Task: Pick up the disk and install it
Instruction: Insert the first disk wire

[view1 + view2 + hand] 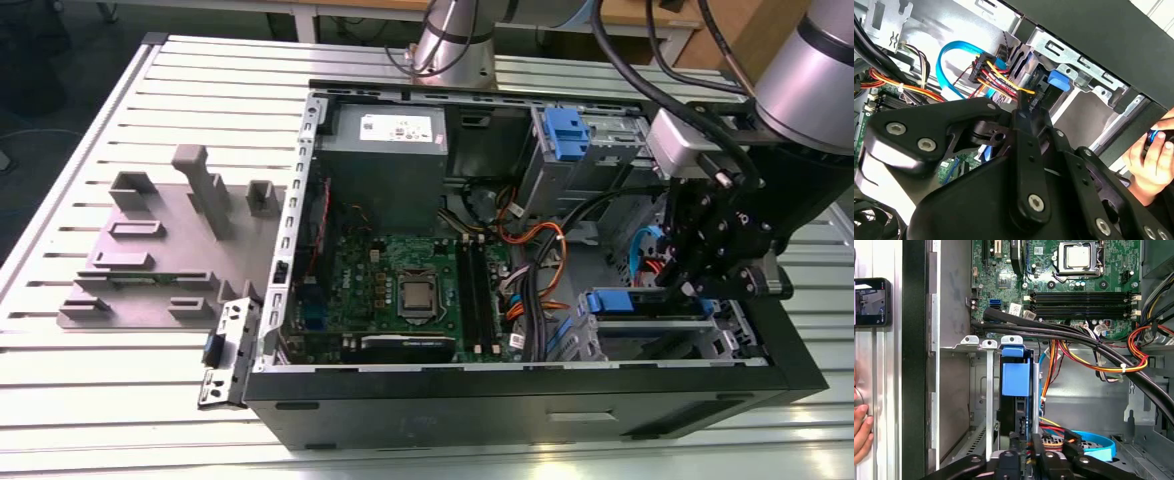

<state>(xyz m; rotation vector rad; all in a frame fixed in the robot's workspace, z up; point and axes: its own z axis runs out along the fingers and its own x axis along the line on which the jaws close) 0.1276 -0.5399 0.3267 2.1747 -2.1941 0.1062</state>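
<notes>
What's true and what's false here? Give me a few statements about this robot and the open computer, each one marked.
1. The computer case lies open, motherboard showing. True.
2. The disk in its blue carrier lies out on the table. False: it stands in the metal drive bay, with the gripper right at it.
3. The grey fixture sits inside the case. False: it is on the table, to the exterior view's left of the case.
4. A person's hand is beside the case. True.
5. A cooler covers the processor. False: it is bare.
</notes>
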